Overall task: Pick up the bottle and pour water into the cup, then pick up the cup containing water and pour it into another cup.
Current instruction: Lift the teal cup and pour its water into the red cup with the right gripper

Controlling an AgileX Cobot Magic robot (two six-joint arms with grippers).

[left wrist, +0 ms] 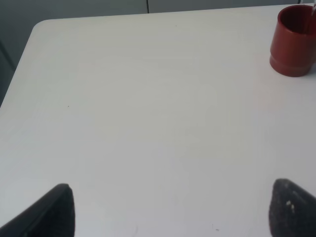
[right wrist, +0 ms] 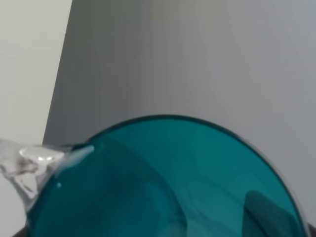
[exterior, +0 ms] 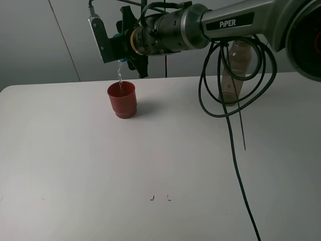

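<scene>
A white table (exterior: 75, 165) was seen from the high camera, and on its far left part the red cup (exterior: 122, 100) stood upright, with bare surface all around it. Above this cup the right gripper (exterior: 111, 42) was reached across from the right side, turned on its side, and a thin stream of water (exterior: 120, 78) was falling from it into the red cup. The teal cup (right wrist: 163, 182) was held in this gripper, tipped over; in the high view only a small blue part of it was visible between the dark fingers, but in the right wrist view its rim was seen large, with water running over its edge. The jaws were closed narrowly on the teal cup. Further right, black cables (exterior: 235, 90) hung in loops from the arm, and behind them the bottle (exterior: 234, 70) stood upright near the far edge of the table, partly hidden by them. In the left wrist view the left gripper (left wrist: 170, 210) was held above the bare table, its two dark fingertips (left wrist: 54, 210) standing wide apart with nothing between them, and the red cup was seen well apart from them.
</scene>
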